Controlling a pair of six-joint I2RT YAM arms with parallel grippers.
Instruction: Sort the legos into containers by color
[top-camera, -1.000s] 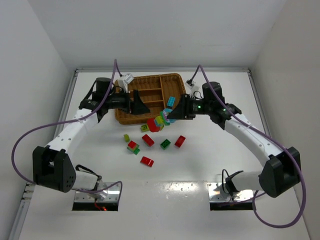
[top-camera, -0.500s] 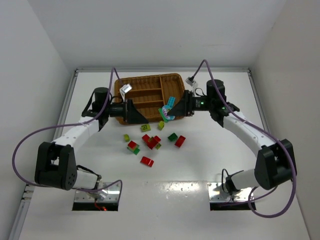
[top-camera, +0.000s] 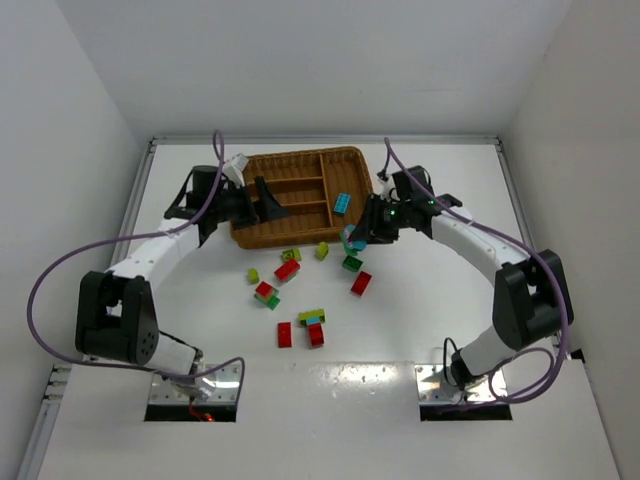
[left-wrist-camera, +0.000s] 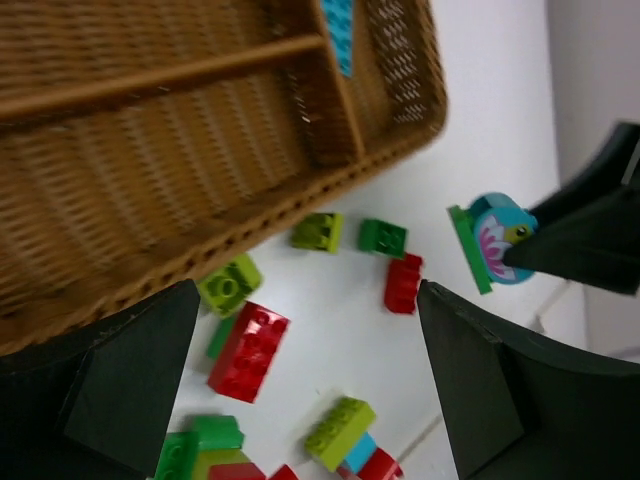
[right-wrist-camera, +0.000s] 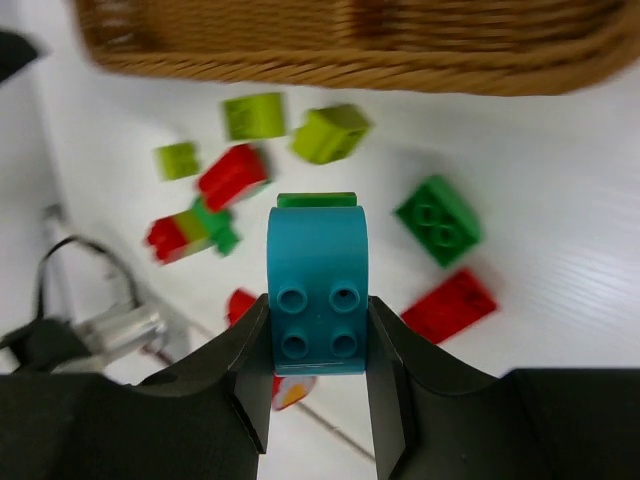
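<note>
Room: plain white walls close in the left, far and right sides.
Table: white and glossy, with bricks scattered over its middle.
Arms: two, white with black joints, each trailing a purple cable.
Tray: one, brown wicker, at the far middle of the table, divided into slots.
Left pincer: jaws spread wide, gripping nothing, over the tray's near left part.
Right pincer: clamped on one cyan arched brick backed by a green plate, just off the tray's near right corner.
Cyan flat brick: one, lying in the tray's right-end slot.
Loose bricks: about ten, on the table near the tray's front edge.
Red bricks: five.
Yellow-green bricks: three singles.
Green brick: one single.
Two-colour pieces: two red-and-green pieces, one yellow-green-and-cyan piece.
</note>
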